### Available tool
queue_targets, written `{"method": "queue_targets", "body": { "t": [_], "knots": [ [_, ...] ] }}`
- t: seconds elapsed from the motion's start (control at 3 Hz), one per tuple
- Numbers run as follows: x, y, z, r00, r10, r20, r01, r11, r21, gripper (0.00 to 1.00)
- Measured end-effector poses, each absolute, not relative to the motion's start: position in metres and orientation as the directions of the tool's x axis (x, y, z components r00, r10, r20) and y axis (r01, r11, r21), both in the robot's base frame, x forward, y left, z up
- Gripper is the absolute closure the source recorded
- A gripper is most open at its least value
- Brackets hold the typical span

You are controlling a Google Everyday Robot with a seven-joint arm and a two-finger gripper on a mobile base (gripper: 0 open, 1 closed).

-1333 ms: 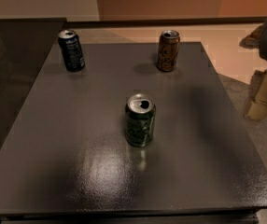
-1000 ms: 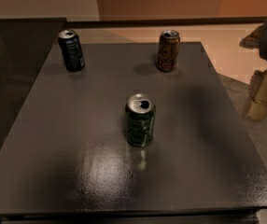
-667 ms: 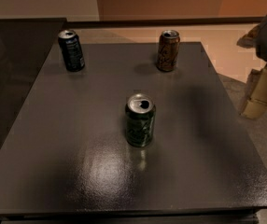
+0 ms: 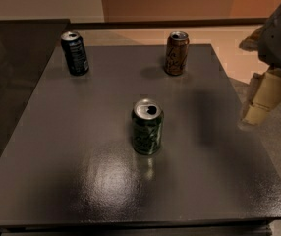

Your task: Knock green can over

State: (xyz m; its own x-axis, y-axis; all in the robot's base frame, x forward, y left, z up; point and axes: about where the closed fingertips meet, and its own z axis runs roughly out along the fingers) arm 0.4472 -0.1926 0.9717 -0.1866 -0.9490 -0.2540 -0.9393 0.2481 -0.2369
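The green can (image 4: 147, 127) stands upright near the middle of the dark grey table (image 4: 81, 171), its silver top open. My gripper (image 4: 261, 98) hangs at the right edge of the view, over the table's right edge, well to the right of the green can and apart from it. Its pale finger points down toward the table edge.
A dark navy can (image 4: 75, 53) stands upright at the table's back left. A brown-orange can (image 4: 176, 53) stands upright at the back right. A dark counter (image 4: 13, 48) lies along the left. Tan floor shows behind and to the right.
My gripper has shifted slightly left toward the table's right edge. The cans have not moved.
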Motion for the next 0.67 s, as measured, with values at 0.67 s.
{"method": "queue_targets", "body": {
  "t": [0.67],
  "knots": [
    [0.465, -0.089, 0.944, -0.065, -0.866, -0.496, -0.986, 0.130, -0.099, 0.00]
  ]
}}
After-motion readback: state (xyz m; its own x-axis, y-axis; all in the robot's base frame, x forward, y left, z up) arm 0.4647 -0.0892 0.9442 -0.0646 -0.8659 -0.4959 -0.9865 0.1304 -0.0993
